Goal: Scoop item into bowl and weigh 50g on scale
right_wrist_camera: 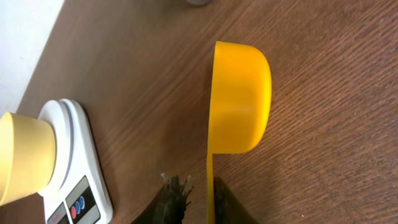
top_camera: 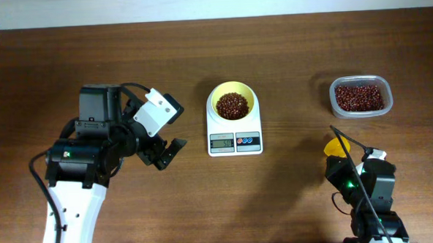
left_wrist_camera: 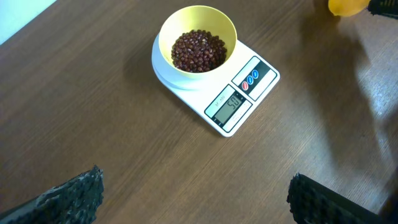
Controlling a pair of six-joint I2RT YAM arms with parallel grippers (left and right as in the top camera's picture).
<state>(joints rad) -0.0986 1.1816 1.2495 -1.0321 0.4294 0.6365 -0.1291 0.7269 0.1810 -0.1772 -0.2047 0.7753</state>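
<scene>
Two arms are working this bench point(top_camera: 287, 52), and here is how it stands. The pale yellow bowl point(top_camera: 233, 102) sits on the platform of the white scale point(top_camera: 234, 141), right in the middle of the bench. A heap of dark red-brown beans point(top_camera: 232, 104) covers the bottom of the bowl. The scale's display point(left_wrist_camera: 231, 103) seems to read fifty, though the digits are small and I would not swear to the last one. The red and blue buttons point(left_wrist_camera: 250, 80) sit just beside it.

On the left, the left claw point(top_camera: 166, 151) hangs over bare wood, left of the scale and apart from it. Its fingers are spread wide with nothing between them.

On the right, the right claw point(right_wrist_camera: 200, 196) is opening around the thin handle of the yellow scoop point(right_wrist_camera: 239, 99). The cup is turned on its side, low over the bench, and I cannot tell whether it touches. Beyond it, at the far right, the clear tub point(top_camera: 360, 97) holds more beans, well apart from the scale.
</scene>
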